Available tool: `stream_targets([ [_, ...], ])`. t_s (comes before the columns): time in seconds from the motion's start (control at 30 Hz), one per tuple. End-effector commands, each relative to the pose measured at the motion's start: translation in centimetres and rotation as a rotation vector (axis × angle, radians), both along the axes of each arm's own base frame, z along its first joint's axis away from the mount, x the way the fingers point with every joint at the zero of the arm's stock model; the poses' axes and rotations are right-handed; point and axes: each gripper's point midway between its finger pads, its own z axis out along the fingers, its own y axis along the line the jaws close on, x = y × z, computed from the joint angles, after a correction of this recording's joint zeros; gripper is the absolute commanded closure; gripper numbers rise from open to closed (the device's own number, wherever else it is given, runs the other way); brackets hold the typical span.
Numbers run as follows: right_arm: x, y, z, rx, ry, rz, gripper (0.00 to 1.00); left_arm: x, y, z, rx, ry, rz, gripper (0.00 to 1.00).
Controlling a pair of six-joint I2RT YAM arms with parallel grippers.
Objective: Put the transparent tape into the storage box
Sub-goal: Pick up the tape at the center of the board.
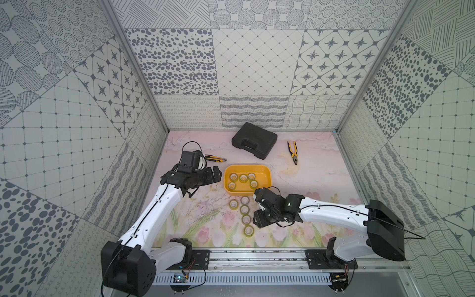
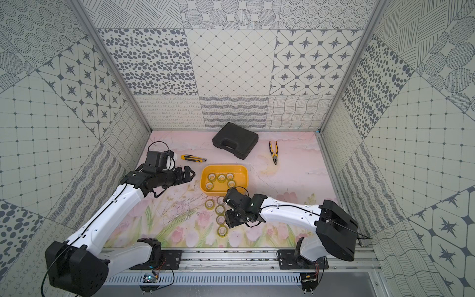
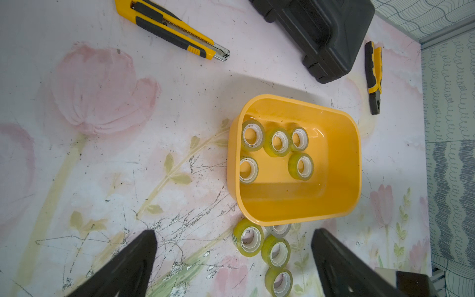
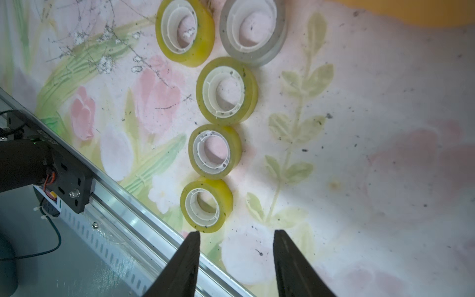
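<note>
Gaping empty, left claw (image 3: 234, 233) and right claw (image 4: 237, 232); toolcase (image 1: 254, 140), knife (image 1: 216, 159), pliers (image 1: 293, 151) beyond storage box (image 1: 263, 185).

- No legible text, brand, number or sign in any view.
- Black motor housing (image 4: 28, 156) by the rail, right wrist view: faint light marking along its upper edge, too blurred to read.
</note>
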Motion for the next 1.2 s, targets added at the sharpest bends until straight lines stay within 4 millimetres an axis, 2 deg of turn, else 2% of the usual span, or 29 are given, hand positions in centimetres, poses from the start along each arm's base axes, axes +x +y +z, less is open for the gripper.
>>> stream_targets([
  [0.0, 0.2, 1.5, 0.0, 0.03, -0.01, -0.006, 0.5, -0.3, 0.4, -0.2, 0.025, 0.009, 0.005, 0.01],
  [0.2, -0.4, 1.4, -1.8, -0.023, 0.01, 0.005, 0.49, -0.3, 0.3, -0.2, 0.025, 0.009, 0.003, 0.01],
  [0.53, -1.7, 2.3, -2.6, -0.042, 0.025, 0.04, 0.49, -0.3, 0.4, -0.2, 0.025, 0.01, 0.003, 0.01],
  [0.87, -1.9, 2.8, -3.7, -0.102, 0.026, 0.039, 0.5, -0.3, 0.4, -0.2, 0.024, 0.009, 0.003, 0.01],
  [1.17, -2.4, 2.5, -5.2, -0.176, 0.029, 0.05, 0.51, -0.3, 0.2, -0.1, 0.021, 0.008, 0.0, 0.01],
])
